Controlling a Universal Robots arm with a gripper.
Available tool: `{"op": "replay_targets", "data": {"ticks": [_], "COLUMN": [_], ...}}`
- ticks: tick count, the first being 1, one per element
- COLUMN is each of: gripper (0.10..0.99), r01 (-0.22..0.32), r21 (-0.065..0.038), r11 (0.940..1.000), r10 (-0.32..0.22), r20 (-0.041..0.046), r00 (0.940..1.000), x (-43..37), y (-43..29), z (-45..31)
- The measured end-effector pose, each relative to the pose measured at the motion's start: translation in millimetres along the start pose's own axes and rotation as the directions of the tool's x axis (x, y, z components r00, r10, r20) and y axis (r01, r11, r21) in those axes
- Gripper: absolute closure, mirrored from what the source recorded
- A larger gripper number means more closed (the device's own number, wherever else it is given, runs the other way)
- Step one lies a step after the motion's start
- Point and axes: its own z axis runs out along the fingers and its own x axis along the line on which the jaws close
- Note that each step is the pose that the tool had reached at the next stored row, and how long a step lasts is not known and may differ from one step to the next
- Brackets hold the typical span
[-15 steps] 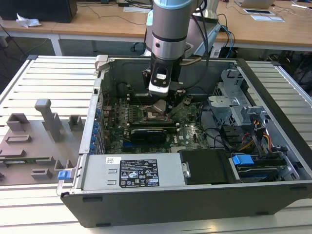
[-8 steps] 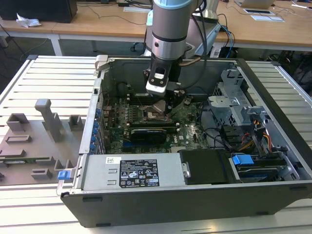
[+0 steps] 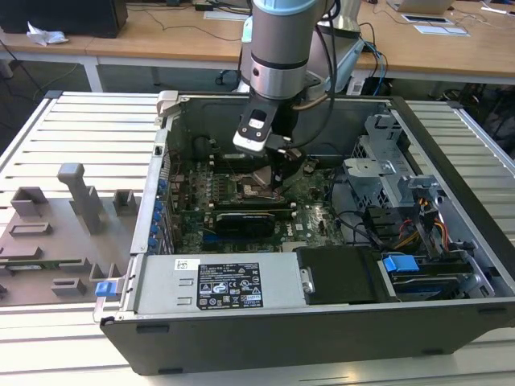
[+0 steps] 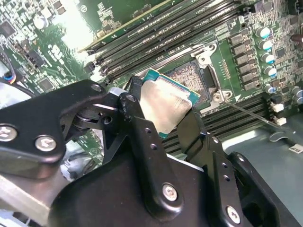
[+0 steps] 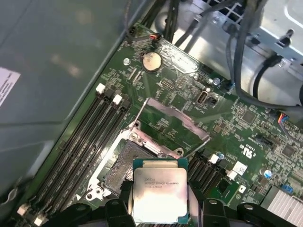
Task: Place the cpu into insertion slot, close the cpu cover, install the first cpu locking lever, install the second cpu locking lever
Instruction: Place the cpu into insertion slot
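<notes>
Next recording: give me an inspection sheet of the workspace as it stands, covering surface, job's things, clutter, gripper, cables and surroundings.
Surface: slatted metal table carrying an open computer case, its board facing up.
Job's things: cpu held at the edge of the insertion slot, not seated; cpu cover raised open; thin locking lever swung clear.
Clutter: grey fixture blocks on the table, at the exterior view's left.
Grippers: gripper shut on the cpu's opposite edges, inside the case.
Cables: cable bundle in the case at the exterior view's right, apart from the insertion slot.
Surroundings: wooden desks behind the table.
</notes>
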Motion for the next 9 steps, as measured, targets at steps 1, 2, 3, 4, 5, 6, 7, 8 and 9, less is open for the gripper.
{"op": "replay_targets", "data": {"ticks": [1,2,3,4,5,6,7,8,9], "gripper": [0.541,0.541,0.541,0.541,0.541,0.541,0.541,0.541,0.541], "r01": [-0.013,-0.023,-0.041,-0.058,-0.073,-0.082,-0.095,-0.109,-0.118], "r21": [0.0,0.001,0.001,0.001,0.002,0.002,0.002,0.002,0.002], "r11": [0.9999,0.9997,0.9992,0.9983,0.9973,0.9966,0.9955,0.994,0.993], "r10": [0.013,0.023,0.041,0.058,0.073,0.082,0.095,0.109,0.118], "r20": [0.0006,0.0011,0.002,0.0029,0.0036,0.0041,0.0046,0.0052,0.0055], "r00": [0.9999,0.9997,0.9992,0.9983,0.9973,0.9966,0.9954,0.994,0.993], "x": [0.0,0.0,0.0,0.0,0.0,0.0,0.0,0.0,0.0], "y": [0.0,0.0,0.0,0.0,0.0,0.0,0.0,0.0,0.0], "z": [0.0,0.1,0.1,0.1,0.2,0.1,0.2,0.2,0.3]}}
